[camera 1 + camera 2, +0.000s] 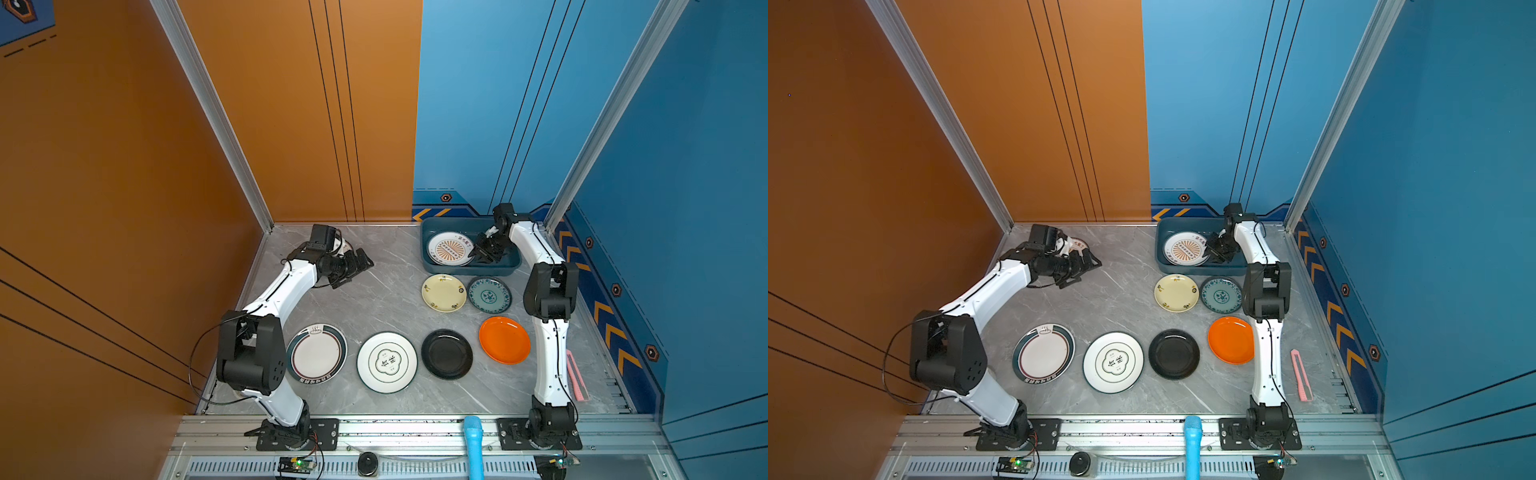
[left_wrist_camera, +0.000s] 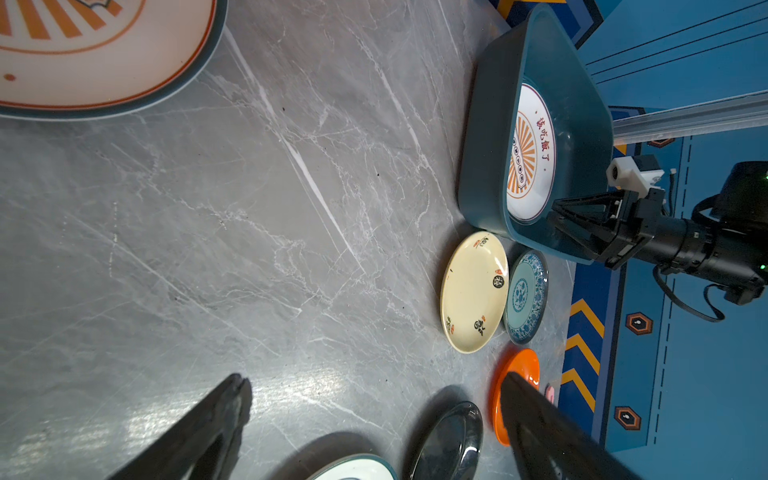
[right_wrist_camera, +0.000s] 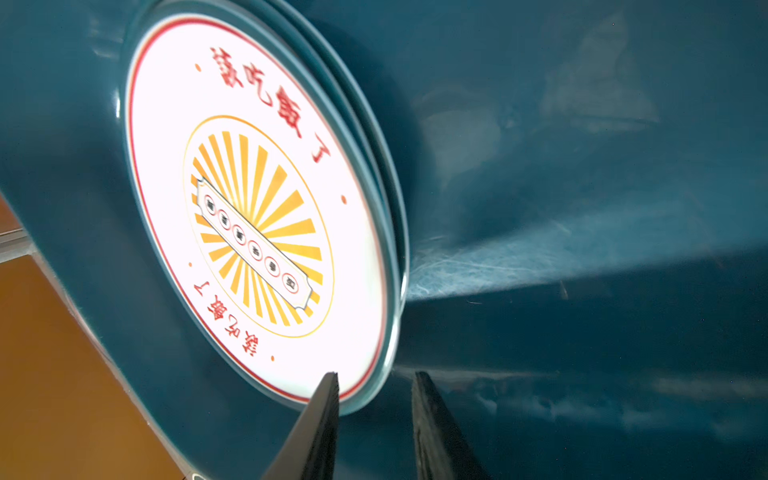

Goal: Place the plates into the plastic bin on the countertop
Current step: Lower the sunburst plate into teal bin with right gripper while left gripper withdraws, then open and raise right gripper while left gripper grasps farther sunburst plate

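The plastic bin [image 1: 424, 249] [image 1: 1159, 249] [image 2: 482, 166] [image 3: 582, 166] stands at the back right of the countertop [image 1: 374, 299]. A white plate with an orange sunburst [image 1: 449, 249] [image 1: 1185, 249] [image 2: 528, 158] [image 3: 257, 216] lies inside it. My right gripper [image 1: 478, 251] [image 1: 1212, 249] [image 3: 374, 374] is down in the bin, open at the plate's rim. My left gripper [image 1: 353, 272] [image 1: 1088, 270] [image 2: 374, 376] hangs wide open and empty at the back left, beside another sunburst plate [image 1: 1077, 244] [image 2: 104, 62]. Cream [image 1: 443, 293], teal-patterned [image 1: 489, 295], orange [image 1: 504, 340], black [image 1: 446, 354], green-emblem [image 1: 386, 361] and dark-rimmed [image 1: 318, 353] plates lie on the countertop.
A pink utility knife [image 1: 575, 376] [image 1: 1301, 376] lies along the right edge, beside the right arm. A blue cylinder [image 1: 473, 444] stands at the front rail. Orange and blue walls with aluminium posts close in the back and sides.
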You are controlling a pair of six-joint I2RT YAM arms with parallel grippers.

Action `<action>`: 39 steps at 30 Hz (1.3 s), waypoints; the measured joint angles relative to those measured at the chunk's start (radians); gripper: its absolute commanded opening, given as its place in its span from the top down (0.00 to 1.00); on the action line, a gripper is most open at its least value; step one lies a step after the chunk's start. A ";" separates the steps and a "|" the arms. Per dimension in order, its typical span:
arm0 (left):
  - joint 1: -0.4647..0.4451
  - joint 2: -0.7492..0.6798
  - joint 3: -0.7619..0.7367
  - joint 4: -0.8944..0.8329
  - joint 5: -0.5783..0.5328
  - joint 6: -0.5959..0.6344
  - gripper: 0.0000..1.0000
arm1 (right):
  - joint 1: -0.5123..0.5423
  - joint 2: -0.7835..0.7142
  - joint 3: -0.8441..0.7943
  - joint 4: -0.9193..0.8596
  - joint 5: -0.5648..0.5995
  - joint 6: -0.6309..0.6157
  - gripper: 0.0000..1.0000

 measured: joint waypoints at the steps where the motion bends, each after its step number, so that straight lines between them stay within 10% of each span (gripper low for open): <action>1: 0.000 0.000 0.000 -0.003 0.000 0.003 0.04 | 0.000 0.005 0.008 -0.006 0.004 -0.002 0.67; 19: 0.076 -0.028 -0.044 -0.019 -0.029 -0.005 0.06 | -0.004 0.059 0.232 -0.028 0.029 -0.006 0.47; 39: 0.266 -0.063 -0.187 0.136 -0.160 -0.271 0.08 | -0.062 -0.144 0.071 -0.013 0.060 -0.010 0.47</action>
